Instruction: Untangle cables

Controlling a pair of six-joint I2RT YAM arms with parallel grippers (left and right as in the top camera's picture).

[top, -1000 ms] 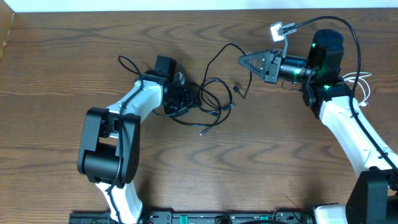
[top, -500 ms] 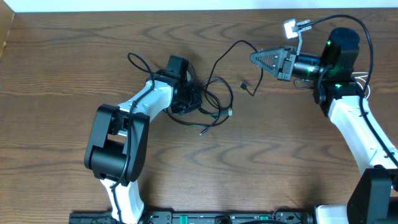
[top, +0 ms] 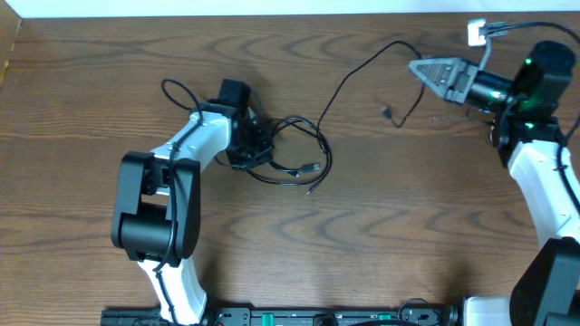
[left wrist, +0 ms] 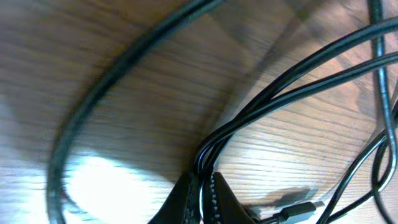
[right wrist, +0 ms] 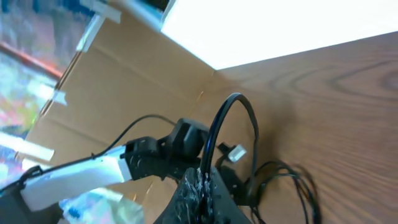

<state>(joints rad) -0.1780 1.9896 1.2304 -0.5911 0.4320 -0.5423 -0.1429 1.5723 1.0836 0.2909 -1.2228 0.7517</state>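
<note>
The black cable lies as a loose tangle (top: 294,152) mid-table, with one strand (top: 353,71) arching up and right off it. My left gripper (top: 246,145) sits at the tangle's left edge, shut on several black strands (left wrist: 249,118); its fingertips (left wrist: 214,198) pinch them at the bottom of the left wrist view. My right gripper (top: 419,69) at the upper right is shut on the arching strand (right wrist: 217,134), held above the table. A small plug end (top: 388,112) hangs below that strand. Another plug (left wrist: 298,213) rests on the wood beside my left fingers.
A cardboard box edge (top: 7,50) stands at the far left. The left arm's own thick wire (top: 181,91) loops behind its wrist. The right arm's wire (top: 512,29) curves over its wrist at the top right corner.
My left gripper has shut on the tangle and shifted left. My right gripper has moved right and back with the strand, drawing it out longer.
</note>
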